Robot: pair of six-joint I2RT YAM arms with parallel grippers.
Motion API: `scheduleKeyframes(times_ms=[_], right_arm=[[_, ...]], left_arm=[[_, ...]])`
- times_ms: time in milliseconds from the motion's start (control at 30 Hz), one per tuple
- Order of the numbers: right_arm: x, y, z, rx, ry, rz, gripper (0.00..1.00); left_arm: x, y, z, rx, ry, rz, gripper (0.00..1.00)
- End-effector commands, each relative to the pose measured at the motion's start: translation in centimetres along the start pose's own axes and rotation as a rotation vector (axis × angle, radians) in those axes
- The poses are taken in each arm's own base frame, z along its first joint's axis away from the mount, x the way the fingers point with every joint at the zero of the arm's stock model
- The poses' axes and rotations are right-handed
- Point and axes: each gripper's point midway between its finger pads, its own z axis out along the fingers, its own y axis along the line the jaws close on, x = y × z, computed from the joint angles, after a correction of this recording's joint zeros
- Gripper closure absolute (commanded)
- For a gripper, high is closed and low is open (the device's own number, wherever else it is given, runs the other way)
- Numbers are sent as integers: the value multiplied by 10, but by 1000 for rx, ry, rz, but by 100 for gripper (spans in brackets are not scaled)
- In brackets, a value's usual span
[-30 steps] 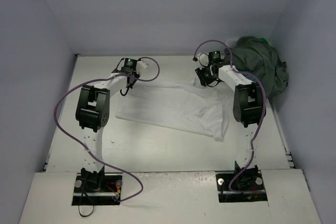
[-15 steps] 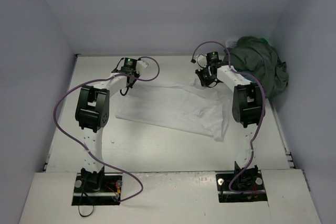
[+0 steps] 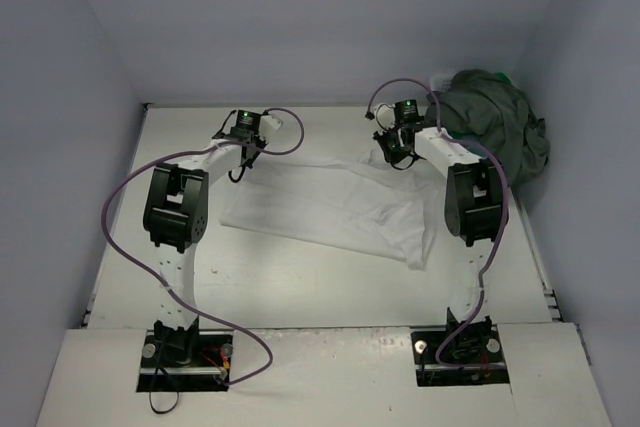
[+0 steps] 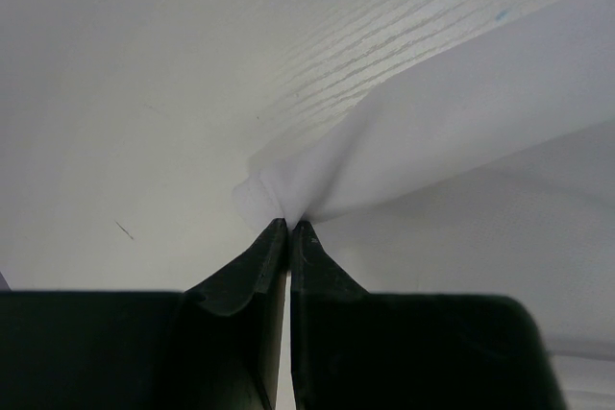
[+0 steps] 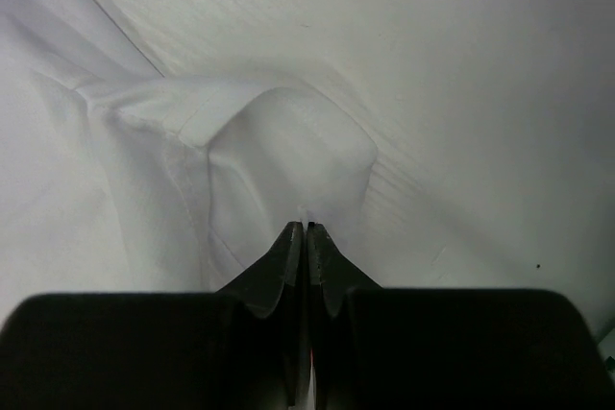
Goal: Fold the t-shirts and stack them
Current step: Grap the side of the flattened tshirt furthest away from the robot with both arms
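The overhead view is bright and evenly lit from above, with a cool lilac cast on the walls. The pale worktop (image 3: pixel 300 287) and the white t-shirt (image 3: pixel 330 209) sit so close in tone that the cloth's edges show mainly through soft grey fold shadows. The dark olive-grey t-shirt (image 3: pixel 495 132) at far right loses detail in its creases. Both wrist views darken toward the bottom — the black jaws are near-silhouettes, blurred up close, while cloth at their tips is sharper.
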Motion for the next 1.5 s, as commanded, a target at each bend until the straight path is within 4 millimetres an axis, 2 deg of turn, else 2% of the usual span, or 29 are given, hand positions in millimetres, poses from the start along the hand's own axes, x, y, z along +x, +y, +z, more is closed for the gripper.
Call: scheduleKeyframes(times_ms=[0, 333, 567, 700, 833, 867, 933, 1133, 1167, 1467], right_arm=[[-56, -25, -52, 119, -184, -5, 100], [-83, -39, -96, 180, -310, 19, 100], [-79, -31, -106, 162, -325, 2, 100], [-76, -23, -122, 143, -351, -9, 100], [-61, -10, -133, 114, -353, -25, 100], [-63, -8, -143, 112, -373, -35, 100], [-58, -4, -148, 109, -374, -43, 100], [-33, 29, -169, 20, -374, -67, 100], [-33, 29, -169, 20, -374, -67, 100], [-9, 71, -187, -110, -355, -160, 100]], left_arm=[[-45, 31, -41, -75, -134, -42, 100], [-41, 29, -42, -68, -132, -50, 100], [-39, 28, -44, -68, -132, -51, 100], [-37, 28, -49, -72, -135, -51, 100], [-33, 28, -56, -75, -137, -47, 100], [-34, 30, -59, -79, -143, -46, 100], [-29, 29, -61, -78, -137, -44, 100], [-22, 27, -70, -76, -133, -46, 100], [-19, 26, -69, -73, -128, -45, 100], [-7, 24, -83, -67, -118, -34, 100]])
